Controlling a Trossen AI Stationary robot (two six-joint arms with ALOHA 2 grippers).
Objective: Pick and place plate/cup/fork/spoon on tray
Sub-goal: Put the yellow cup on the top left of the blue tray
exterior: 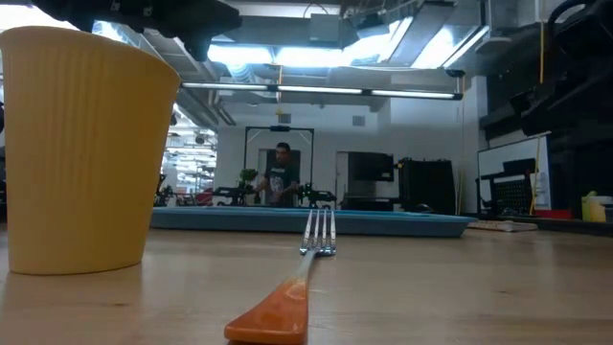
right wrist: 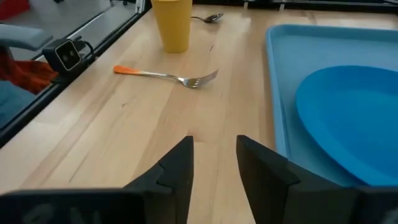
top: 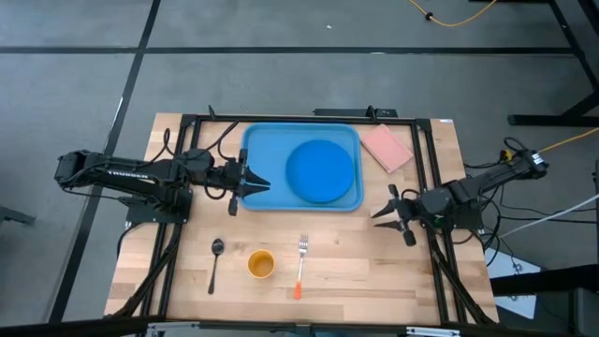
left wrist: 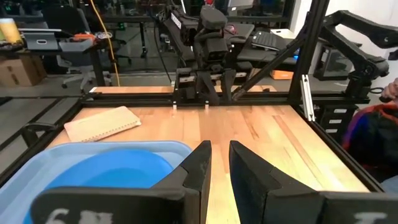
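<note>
The blue plate [top: 320, 171] lies flat in the light-blue tray [top: 257, 140] at the table's far middle. The dark spoon [top: 215, 263], the yellow-orange cup [top: 261, 265], standing upright, and the orange-handled fork [top: 300, 265] lie on the wood near the front edge. My left gripper [top: 262, 183] is over the tray's left part, pointing right, fingers a narrow gap apart [left wrist: 220, 152] and empty. My right gripper [top: 382, 210] is just off the tray's near right corner, open [right wrist: 214, 146] and empty, pointing left toward the fork [right wrist: 165, 74] and cup [right wrist: 172, 25].
A pink rectangular pad [top: 387, 147] lies on the table to the right of the tray. A black frame rail [top: 309, 119] runs round the table's edges. Bare wood lies between the tray and the three small items. A person shows in the room far behind the table [exterior: 281, 172].
</note>
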